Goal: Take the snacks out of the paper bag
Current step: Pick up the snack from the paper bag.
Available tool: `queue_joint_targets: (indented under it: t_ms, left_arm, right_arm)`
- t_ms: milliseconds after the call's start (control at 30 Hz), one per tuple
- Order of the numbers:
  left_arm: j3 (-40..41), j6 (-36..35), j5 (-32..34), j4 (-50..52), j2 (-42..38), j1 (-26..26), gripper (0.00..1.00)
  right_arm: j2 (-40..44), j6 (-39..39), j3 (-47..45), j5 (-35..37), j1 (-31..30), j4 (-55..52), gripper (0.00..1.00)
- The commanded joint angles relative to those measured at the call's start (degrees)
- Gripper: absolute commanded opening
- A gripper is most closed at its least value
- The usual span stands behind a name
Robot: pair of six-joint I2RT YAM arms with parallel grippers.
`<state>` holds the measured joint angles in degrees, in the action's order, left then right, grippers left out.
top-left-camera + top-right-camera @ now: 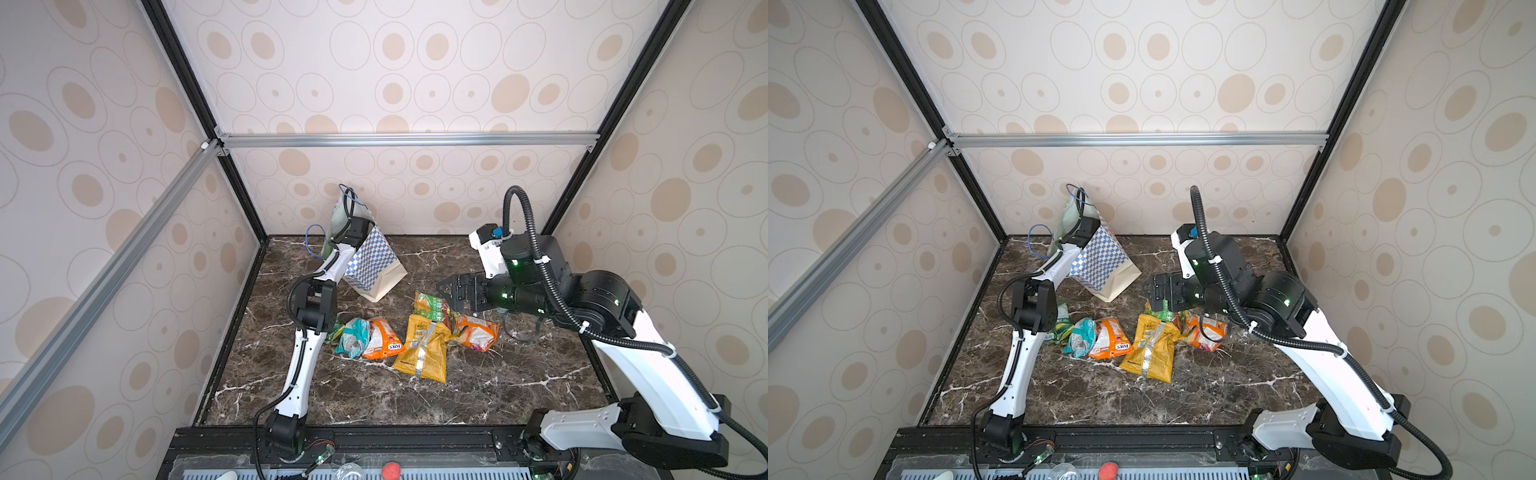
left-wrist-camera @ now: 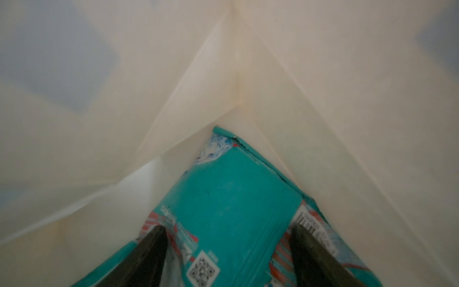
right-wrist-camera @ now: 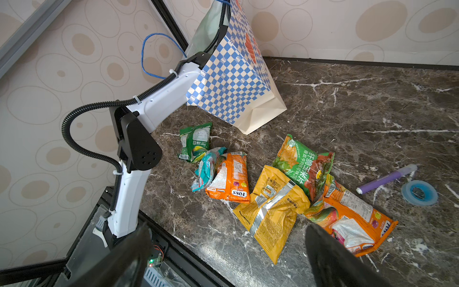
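Marble tabletop [image 1: 519, 386] carries six packets [image 3: 273, 213] below my right claw [image 3: 227, 227], which hangs spread and empty; my left claw [image 2: 227, 227] is deep in the leaning paper bag [image 1: 374, 266], fingers [image 2: 149, 253] apart astride a teal packet [image 2: 231, 188], ready, I judge, to pinch it.

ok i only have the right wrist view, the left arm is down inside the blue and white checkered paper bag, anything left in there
Observer: yes, the left wrist view shows one teal crinkly foil packet tucked into a folded corner inside the blue and white checkered paper bag.
Operator: is it gripped
Observer: no, the left end effector is open, its fingers apart over the packet, which spreads past both.
Operator: any other packets in there
Observer: none show in that view, only bare cream paper around the teal one.
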<state>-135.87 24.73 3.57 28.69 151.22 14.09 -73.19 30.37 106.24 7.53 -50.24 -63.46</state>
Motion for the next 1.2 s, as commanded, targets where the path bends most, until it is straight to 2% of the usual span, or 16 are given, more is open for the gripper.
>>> queue_joint_targets:
  t_ms: [0, 100, 433, 633, 900, 1167]
  left_arm:
    - [0.7, 1.7, -1.2, 4.1, 4.8, -0.6, 0.77]
    - [0.6, 2.1, -2.1, 6.0, 6.3, -0.9, 0.72]
    - [0.6, 0.1, -4.5, 5.8, 5.7, -1.4, 0.20]
    - [0.4, -1.6, -5.0, 5.7, 4.6, -1.7, 0.01]
    - [-0.1, -2.7, -6.0, 6.0, 1.5, -1.9, 0.00]
    - [-1.8, -2.1, -0.8, 9.5, -4.9, -1.9, 0.00]
  right_arm:
    - [0.3, -0.6, 1.4, 0.9, -0.4, -1.6, 1.00]
    - [0.3, -0.7, 1.4, 1.0, -0.4, -1.6, 1.00]
    - [0.3, -0.5, 1.1, 0.7, -0.4, -1.6, 1.00]
    - [0.1, -0.3, 1.0, 0.1, -0.4, -1.4, 1.00]
    - [0.7, 0.1, 0.4, -0.1, -0.4, -0.8, 1.00]
    - [0.9, 0.2, -0.1, -0.6, -0.4, -0.1, 1.00]
